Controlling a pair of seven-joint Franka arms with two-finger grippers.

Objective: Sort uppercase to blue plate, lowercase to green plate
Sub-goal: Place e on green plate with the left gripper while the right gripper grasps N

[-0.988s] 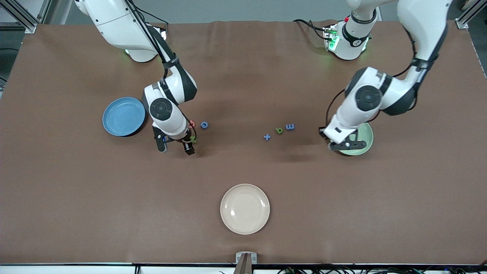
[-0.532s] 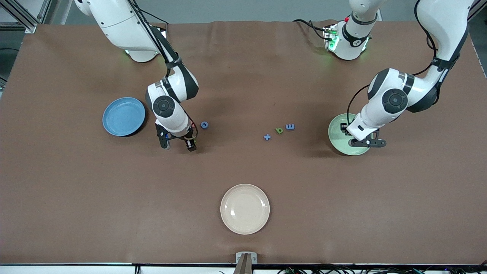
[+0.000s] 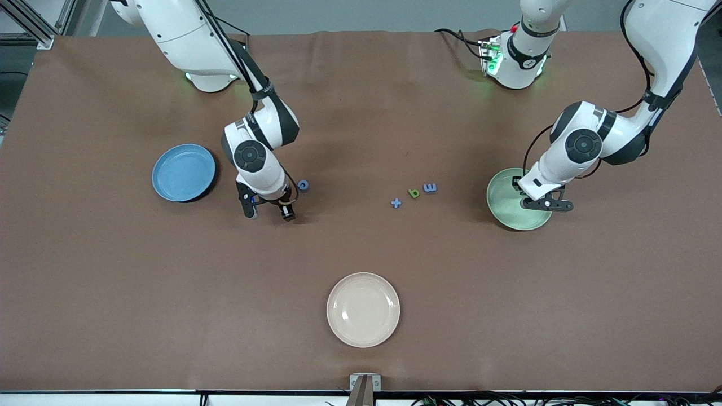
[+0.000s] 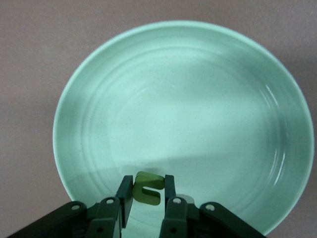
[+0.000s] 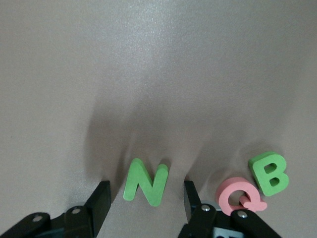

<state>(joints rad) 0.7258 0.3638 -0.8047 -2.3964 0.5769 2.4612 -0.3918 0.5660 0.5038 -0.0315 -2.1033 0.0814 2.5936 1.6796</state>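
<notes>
1. Meanwhile, at mid-left of the front view, the right gripper (image 3: pixel 269 210) is down at the table, its fingers (image 5: pixel 101 201) apart and straddling a green N (image 5: pixel 145 182) without touching it; beside the N lie a pink Q (image 5: pixel 239 195) and a green B (image 5: pixel 269 173).
2. At the frame's right, the left gripper (image 3: pixel 542 203) hangs over the green plate (image 3: pixel 502 208), fingers clamped on a small green lowercase letter (image 4: pixel 147 188) above the plate's bare bowl.
3. Still to sort: a blue C-like letter (image 3: pixel 303 185) just beside the right gripper, and, at mid-frame, a blue plus sign (image 3: pixel 396 203), a green rounded letter (image 3: pixel 414 193) and a blue m (image 3: pixel 430 188).
4. At mid-left sits the blue plate (image 3: pixel 183 172), bare; a cream plate (image 3: pixel 363 309) lies low in the frame.
5. By their look the letters are light, chunky foam, likely soft; pinching the N across its flat outer strokes seems safest.
6. No brand or label reads anywhere; the only writing is the letters themselves.
</notes>
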